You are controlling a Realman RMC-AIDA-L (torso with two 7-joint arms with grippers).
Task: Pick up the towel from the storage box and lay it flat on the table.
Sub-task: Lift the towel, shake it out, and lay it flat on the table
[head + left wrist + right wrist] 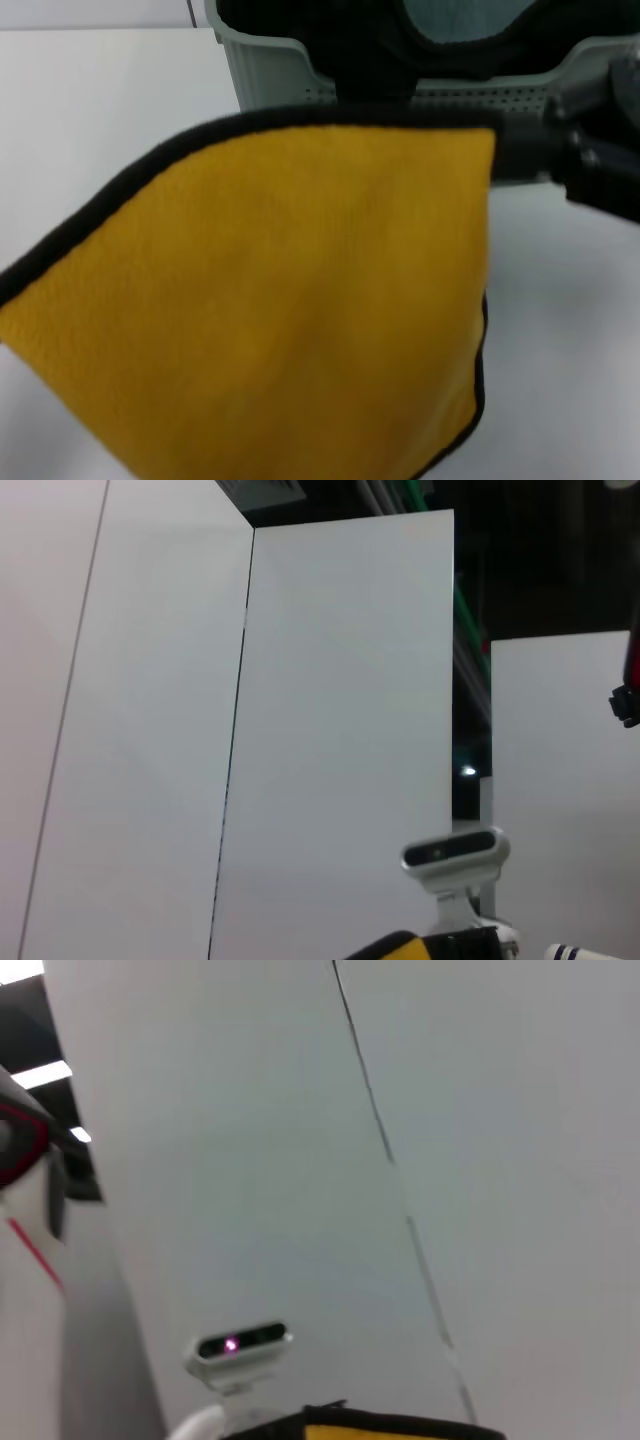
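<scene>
— Where is the towel?
— Close before the head camera, the yellow towel hangs spread above the white surface, in front of the box.
— Which claw holds it?
— The right claw grips its upper corner. The left claw is hidden.

From my remote station I saw tall white wall panels split by a thin dark seam. Beside the panels lay a dark gap with a small lamp, and above it dark ceiling ducting.
</scene>
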